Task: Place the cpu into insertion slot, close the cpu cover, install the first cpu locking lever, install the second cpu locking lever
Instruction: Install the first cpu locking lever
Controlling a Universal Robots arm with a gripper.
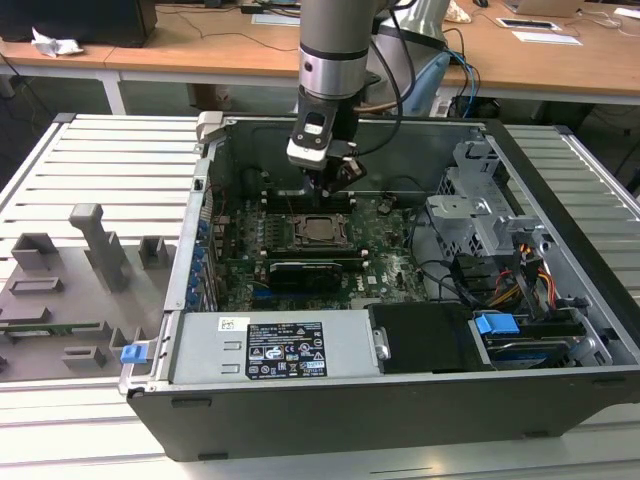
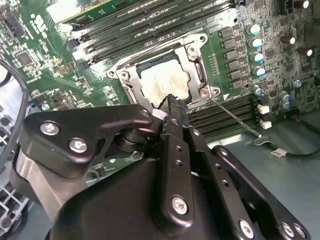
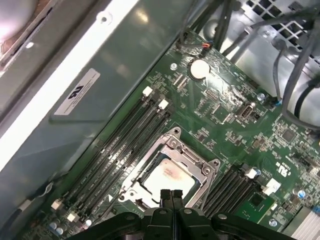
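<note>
The end effector hung inside the open computer case, its fingertips pressed together just above the cpu. The cpu sat in the insertion slot, the cpu cover lying flat around it.

Bright, even light here. Glare whites out the grey metal case wall; the silvery square cpu gleams too.

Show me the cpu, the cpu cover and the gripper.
cpu [image 2: 165, 82], second wrist view, metal top.
cpu cover [image 3: 191, 156], first wrist view, frame bar.
gripper [image 3: 171, 195], first wrist view, between fingertips.
</note>
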